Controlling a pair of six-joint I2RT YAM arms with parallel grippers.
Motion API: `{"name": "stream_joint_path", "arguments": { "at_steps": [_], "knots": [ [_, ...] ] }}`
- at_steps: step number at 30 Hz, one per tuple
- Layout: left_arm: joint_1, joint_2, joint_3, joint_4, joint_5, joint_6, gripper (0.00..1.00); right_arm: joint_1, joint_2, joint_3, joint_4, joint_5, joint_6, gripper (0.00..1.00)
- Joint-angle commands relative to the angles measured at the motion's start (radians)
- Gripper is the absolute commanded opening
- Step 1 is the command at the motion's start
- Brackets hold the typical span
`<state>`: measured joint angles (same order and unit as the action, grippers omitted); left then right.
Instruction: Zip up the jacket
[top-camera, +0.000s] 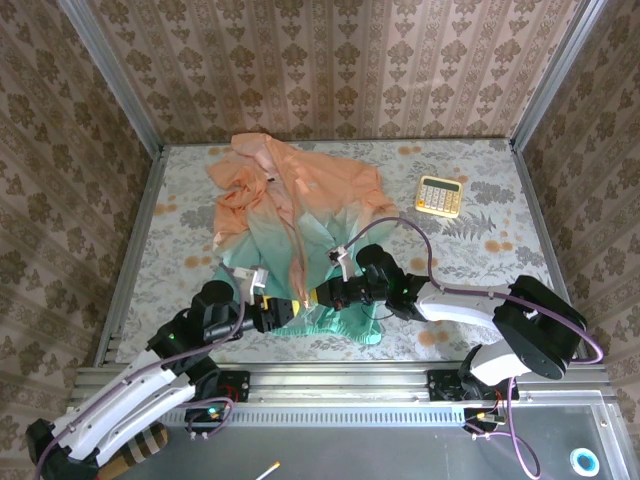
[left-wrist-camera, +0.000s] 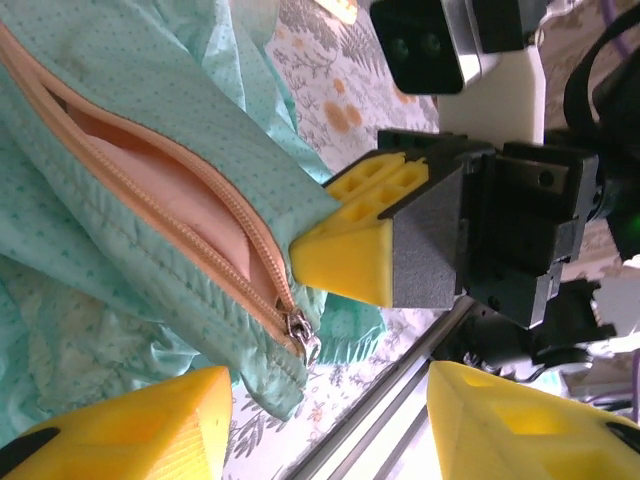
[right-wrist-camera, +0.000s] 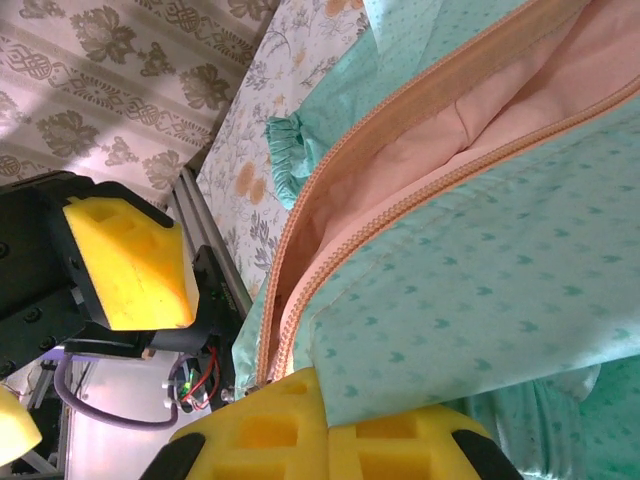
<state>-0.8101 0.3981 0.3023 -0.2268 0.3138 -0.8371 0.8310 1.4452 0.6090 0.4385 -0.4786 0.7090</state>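
The jacket (top-camera: 290, 210) lies on the surface (top-camera: 480, 270), with the bottom end of its zipper held up off it. Its orange part is far from me and its green part is close to the arms. A calculator (top-camera: 438, 195) sits off to the right, well apart from it. The zipper (left-wrist-camera: 170, 215) is open. I can see the pink inside between the two rows of teeth. The little slider (left-wrist-camera: 303, 335) sits at the very bottom, by the green hem.

My right fingers (left-wrist-camera: 350, 255) are pressed together. As far as I can see, they pinch the green cloth right beside the bottom of the zipper and hold the hem in place. My left fingers (left-wrist-camera: 130, 430) are spread apart with nothing between them. They hang just in front of the slider, near it but not touching.

So I think I am at the very start. One hand holds the hem, and the other is lining up to grab the slider. Nothing is zipped yet.

Next I need to move the left fingers in until the slider's tab sits between them, then close them on it. The tab is tiny, so I must aim well or I will grab cloth instead. After that comes a slow pull up toward the orange end. The right fingers must hold the hem tight so the thin cloth does not bunch up or get caught in the teeth.
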Motion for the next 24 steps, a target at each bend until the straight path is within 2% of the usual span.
{"name": "stream_joint_path", "arguments": {
  "at_steps": [1,5,11,18,22,24],
  "knots": [
    [-0.015,-0.029,-0.064,0.07,-0.054,-0.126,0.54,-0.003,-0.016,-0.013,0.073,0.023,0.023,0.0],
    [-0.078,-0.029,-0.111,0.14,-0.128,-0.182,0.53,-0.003,-0.008,-0.017,0.1,0.031,0.042,0.0],
    [-0.145,-0.027,-0.181,0.287,-0.2,-0.245,0.46,-0.003,-0.002,-0.016,0.116,0.044,0.061,0.0],
    [-0.162,0.008,-0.206,0.366,-0.204,-0.245,0.36,-0.003,0.01,-0.008,0.12,0.043,0.066,0.0],
    [-0.162,0.026,-0.21,0.387,-0.199,-0.241,0.35,-0.003,0.02,-0.002,0.128,0.038,0.07,0.0],
    [-0.162,0.03,-0.213,0.394,-0.196,-0.241,0.28,-0.003,0.021,-0.002,0.131,0.038,0.072,0.0]
  ]
}}
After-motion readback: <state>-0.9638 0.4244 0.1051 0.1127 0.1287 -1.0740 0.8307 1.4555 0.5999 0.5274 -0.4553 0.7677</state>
